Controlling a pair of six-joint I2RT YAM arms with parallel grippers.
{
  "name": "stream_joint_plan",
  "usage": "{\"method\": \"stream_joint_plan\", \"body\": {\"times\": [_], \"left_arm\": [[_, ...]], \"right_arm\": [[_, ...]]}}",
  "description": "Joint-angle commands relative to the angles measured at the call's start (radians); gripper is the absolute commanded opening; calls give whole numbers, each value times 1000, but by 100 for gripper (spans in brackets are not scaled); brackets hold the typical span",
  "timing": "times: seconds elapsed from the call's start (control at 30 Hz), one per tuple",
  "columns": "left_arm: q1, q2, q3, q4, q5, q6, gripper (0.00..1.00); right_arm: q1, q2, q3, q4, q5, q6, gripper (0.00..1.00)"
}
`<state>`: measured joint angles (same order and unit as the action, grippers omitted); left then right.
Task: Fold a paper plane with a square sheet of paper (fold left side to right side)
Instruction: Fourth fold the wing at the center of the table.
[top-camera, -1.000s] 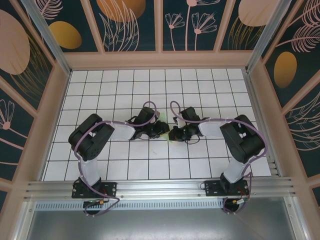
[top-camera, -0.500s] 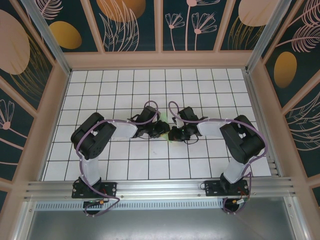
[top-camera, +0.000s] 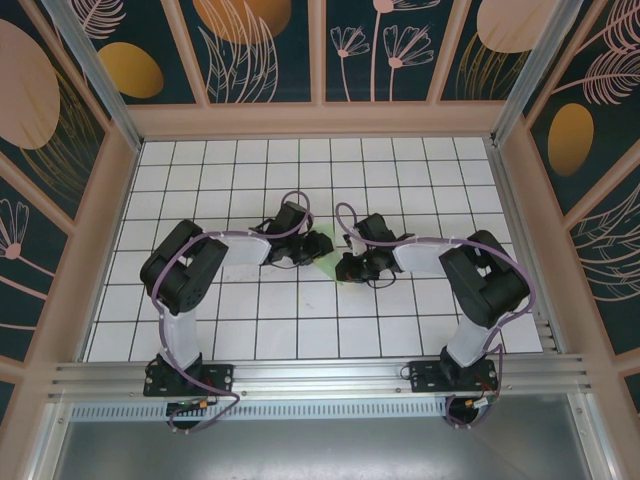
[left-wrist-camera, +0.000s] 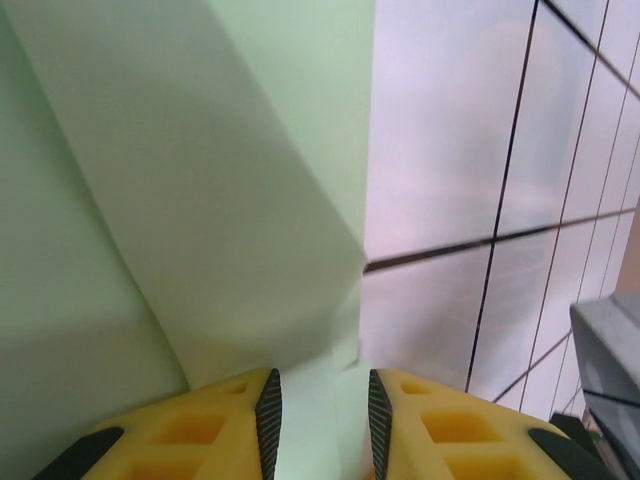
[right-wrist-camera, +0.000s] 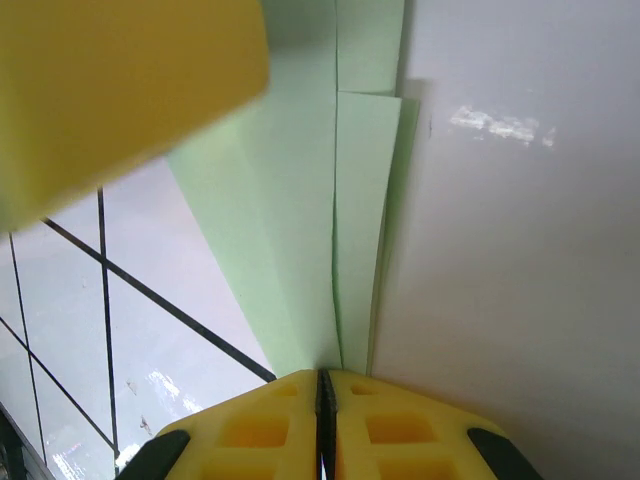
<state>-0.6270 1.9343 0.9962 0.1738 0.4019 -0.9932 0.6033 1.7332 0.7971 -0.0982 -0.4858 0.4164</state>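
The pale mint-green sheet of paper (top-camera: 326, 249), folded into narrow layered panels, lies on the grid floor between both grippers. In the left wrist view the paper (left-wrist-camera: 200, 180) spreads out with a slanting crease, and a strip of it runs through the gap of my left gripper (left-wrist-camera: 323, 400), which is open. My right gripper (right-wrist-camera: 322, 385) is shut on the paper (right-wrist-camera: 300, 230), whose centre seam runs straight into the closed pads. From above, the left gripper (top-camera: 308, 243) sits at the paper's left edge and the right gripper (top-camera: 346, 268) at its lower right end.
White grid tiles (top-camera: 300, 180) cover the floor, fenced by wooden walls (top-camera: 320, 120) at the back and both sides. An aluminium rail (top-camera: 320, 375) carrying both arm bases runs along the front. A blurred yellow finger (right-wrist-camera: 120, 90) of the left gripper hangs close over the right wrist camera.
My left gripper has drawn back up and to the left, uncovering more green paper between the grippers. The right gripper has hardly moved.
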Motion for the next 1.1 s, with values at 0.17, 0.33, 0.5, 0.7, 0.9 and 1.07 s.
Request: {"method": "stream_joint_plan", "body": {"times": [0.17, 0.33, 0.5, 0.7, 0.9, 1.07], "left_arm": [[55, 58, 51, -49, -92, 64, 33], [78, 65, 78, -73, -99, 90, 34], [96, 77, 125, -109, -107, 117, 34], [117, 93, 160, -131, -118, 136, 35], [150, 113, 172, -138, -119, 153, 35], [184, 118, 191, -164, -125, 180, 36]], "right_arm": [[27, 92, -70, -144, 154, -24, 12], [30, 89, -72, -149, 160, -24, 12], [31, 89, -78, -146, 161, -22, 12], [33, 86, -85, -141, 161, -18, 12], [35, 85, -86, -138, 159, -18, 12], [35, 80, -83, -138, 159, -17, 12]]}}
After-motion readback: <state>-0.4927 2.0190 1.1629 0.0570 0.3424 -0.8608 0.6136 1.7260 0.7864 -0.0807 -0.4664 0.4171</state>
